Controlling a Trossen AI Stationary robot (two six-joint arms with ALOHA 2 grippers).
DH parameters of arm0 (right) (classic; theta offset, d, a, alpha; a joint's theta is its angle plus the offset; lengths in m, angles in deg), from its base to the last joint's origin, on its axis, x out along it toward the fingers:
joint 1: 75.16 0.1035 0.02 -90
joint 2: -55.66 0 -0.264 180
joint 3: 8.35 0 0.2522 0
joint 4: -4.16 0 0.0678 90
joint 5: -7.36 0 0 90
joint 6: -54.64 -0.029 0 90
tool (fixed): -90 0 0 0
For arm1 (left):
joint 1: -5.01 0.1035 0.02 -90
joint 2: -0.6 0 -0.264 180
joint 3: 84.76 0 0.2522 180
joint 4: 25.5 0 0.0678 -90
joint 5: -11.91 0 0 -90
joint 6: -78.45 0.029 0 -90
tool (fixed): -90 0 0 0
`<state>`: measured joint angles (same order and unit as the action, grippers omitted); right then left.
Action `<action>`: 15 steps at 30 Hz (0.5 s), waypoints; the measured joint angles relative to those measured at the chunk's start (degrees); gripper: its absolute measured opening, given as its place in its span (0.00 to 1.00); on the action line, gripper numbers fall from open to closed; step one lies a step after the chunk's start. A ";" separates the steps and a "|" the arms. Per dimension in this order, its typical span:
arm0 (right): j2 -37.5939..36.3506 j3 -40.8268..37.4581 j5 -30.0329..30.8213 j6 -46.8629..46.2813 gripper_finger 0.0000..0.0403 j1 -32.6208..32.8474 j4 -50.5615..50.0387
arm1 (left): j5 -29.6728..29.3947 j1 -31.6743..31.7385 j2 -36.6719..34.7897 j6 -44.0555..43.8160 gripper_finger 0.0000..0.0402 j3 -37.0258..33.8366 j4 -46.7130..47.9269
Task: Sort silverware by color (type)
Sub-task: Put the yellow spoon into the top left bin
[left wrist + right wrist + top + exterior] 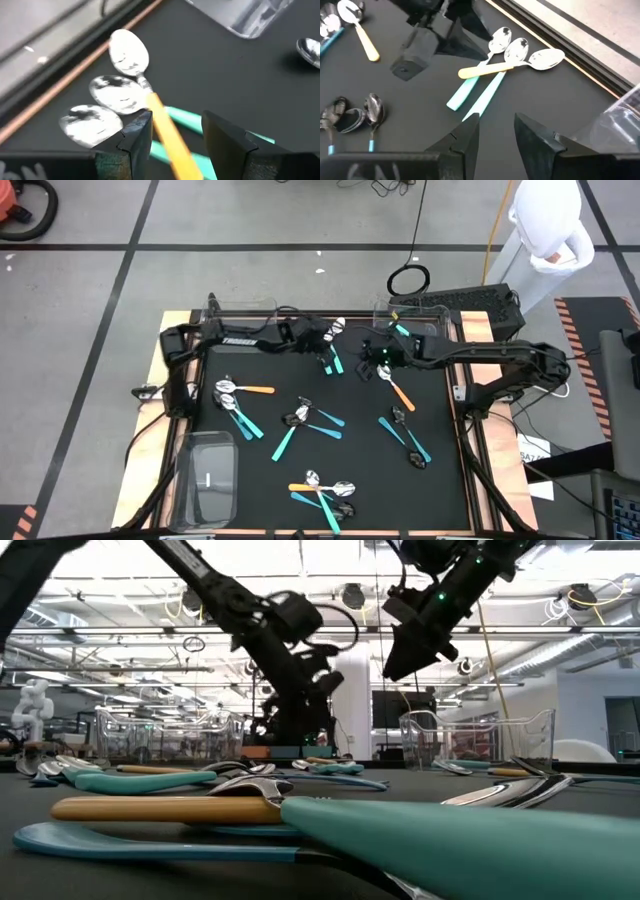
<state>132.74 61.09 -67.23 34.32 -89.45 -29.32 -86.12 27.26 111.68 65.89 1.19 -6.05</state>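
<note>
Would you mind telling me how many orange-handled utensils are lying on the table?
4: the left orange utensil, the right orange utensil toward the far side, the front orange utensil at the near edge, and the orange utensil at the far edge between the grippers. More may be hidden.

The silverware has orange, teal or blue handles, and the heads are shiny silver or dark black. The table mat is black (its border is pale wood). The bins are clear. Both arms are dark, and the floor is grey with black lines.

Three clear bins, many utensils
</note>
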 joint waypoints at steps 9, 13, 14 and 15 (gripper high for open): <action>-0.03 -2.05 1.32 -0.15 0.29 0.21 -0.04 | 5.96 1.51 7.69 -2.04 0.43 4.06 0.43; -0.04 -2.74 1.28 0.05 0.29 0.21 -0.39 | 4.02 1.10 7.62 -2.10 0.43 4.12 1.07; -0.04 -2.85 1.28 0.13 0.29 0.21 -0.33 | 3.74 1.05 7.62 -2.12 0.43 4.12 1.33; -0.04 -2.98 1.27 0.16 0.29 0.21 -0.31 | 3.33 0.99 7.61 -2.12 0.43 4.13 1.82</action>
<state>132.70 58.11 -65.96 34.49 -89.24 -29.63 -82.79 28.25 119.28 63.77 5.32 -4.23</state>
